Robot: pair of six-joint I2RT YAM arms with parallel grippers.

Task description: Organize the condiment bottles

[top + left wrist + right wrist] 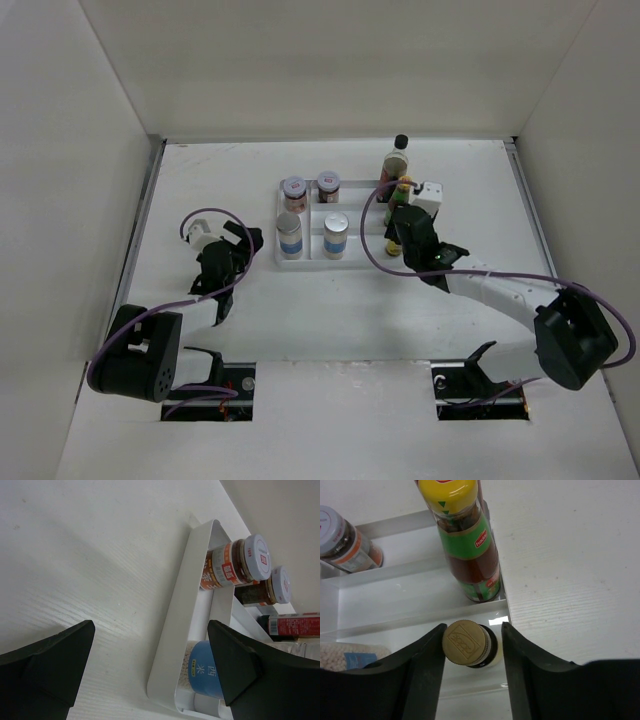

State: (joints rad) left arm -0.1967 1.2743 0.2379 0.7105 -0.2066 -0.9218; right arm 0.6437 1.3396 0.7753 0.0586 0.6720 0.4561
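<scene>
In the white tiered tray (308,262) stand two reddish-brown spice jars (294,190) (329,184) at the back and two silver-lidded blue-labelled jars (289,233) (336,233) in front. The tall black-capped bottle (398,155) and the yellow-capped red sauce bottle (403,190) stand at the tray's right end. My right gripper (472,630) is open around the tiny yellow bottle (466,642), which stands in the tray's front right corner. Its left finger touches the cap and its right finger stands apart. My left gripper (150,665) is open and empty, left of the tray.
White walls enclose the table on three sides. The left wrist view shows the tray's near corner (165,680), a blue-labelled jar (207,672) and both spice jars (235,565). The sauce bottle (467,545) stands just behind the tiny bottle.
</scene>
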